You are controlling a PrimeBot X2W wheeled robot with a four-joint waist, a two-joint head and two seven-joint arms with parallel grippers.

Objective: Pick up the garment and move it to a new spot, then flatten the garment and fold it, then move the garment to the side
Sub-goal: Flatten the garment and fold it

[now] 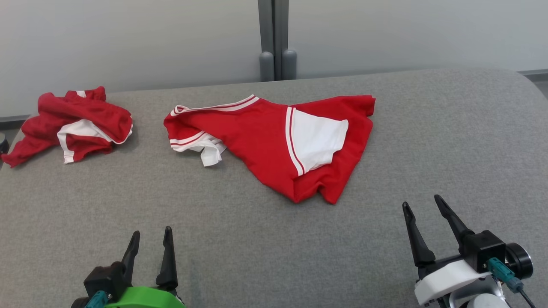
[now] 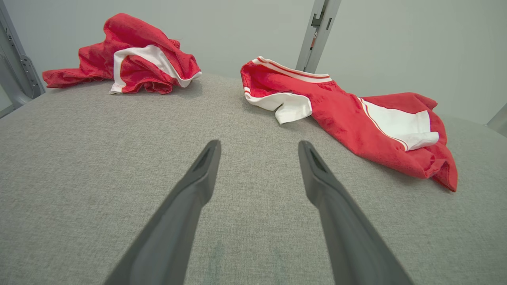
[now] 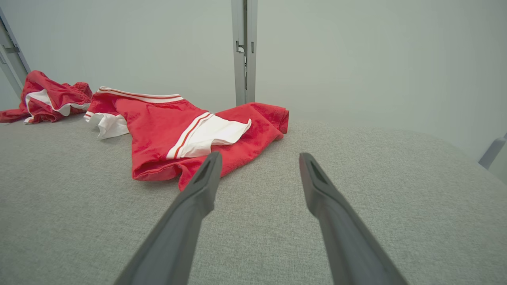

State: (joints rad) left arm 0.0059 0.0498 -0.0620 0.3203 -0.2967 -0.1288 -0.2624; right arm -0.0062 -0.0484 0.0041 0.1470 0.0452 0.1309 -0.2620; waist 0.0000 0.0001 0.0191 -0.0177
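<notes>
A red garment [image 1: 261,137] with white panels and striped trim lies loosely spread in the middle of the grey table; it also appears in the left wrist view as the garment [image 2: 340,114] and in the right wrist view as the garment [image 3: 158,126]. My left gripper [image 1: 152,239] rests open near the front left edge, well short of the cloth, nothing between its fingers [image 2: 202,174]. My right gripper [image 1: 421,205] stands open at the front right, just right of the garment's lower corner, also empty, its fingers [image 3: 313,182] apart.
A second red and white garment [image 1: 72,124] lies crumpled at the table's far left edge. The grey fabric table [image 1: 449,141] has a rounded far right corner. A grey post [image 1: 274,38] and pale wall stand behind.
</notes>
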